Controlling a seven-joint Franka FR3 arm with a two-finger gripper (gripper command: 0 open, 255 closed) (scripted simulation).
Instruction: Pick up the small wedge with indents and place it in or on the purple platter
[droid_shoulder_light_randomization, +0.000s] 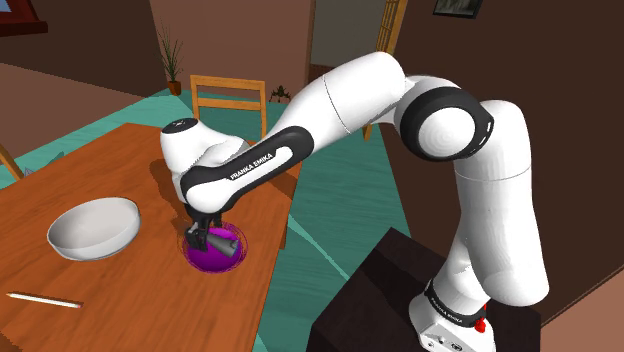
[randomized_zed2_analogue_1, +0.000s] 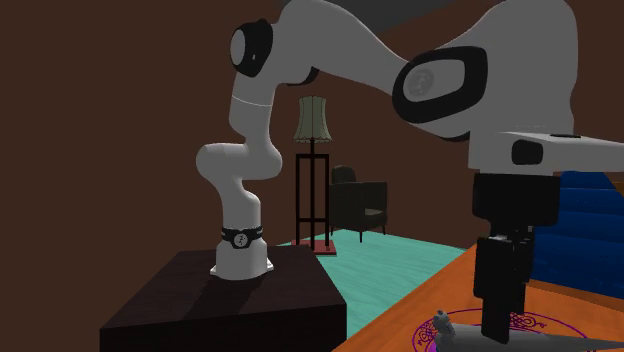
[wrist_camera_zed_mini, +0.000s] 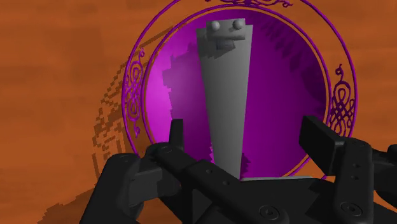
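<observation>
Both black fingers (wrist_camera_zed_mini: 177, 137) of the gripper (wrist_camera_zed_mini: 245, 127) stand apart, clasping nothing. Between them, untouched, the small grey wedge with indents (wrist_camera_zed_mini: 226, 95) lies on the round purple platter (wrist_camera_zed_mini: 286, 95) on the brown wooden table (wrist_camera_zed_mini: 57, 76).

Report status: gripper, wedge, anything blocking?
Gripper open above purple platter. Grey wedge lies on platter, unheld. White bowl stands apart from platter, not blocking.
</observation>
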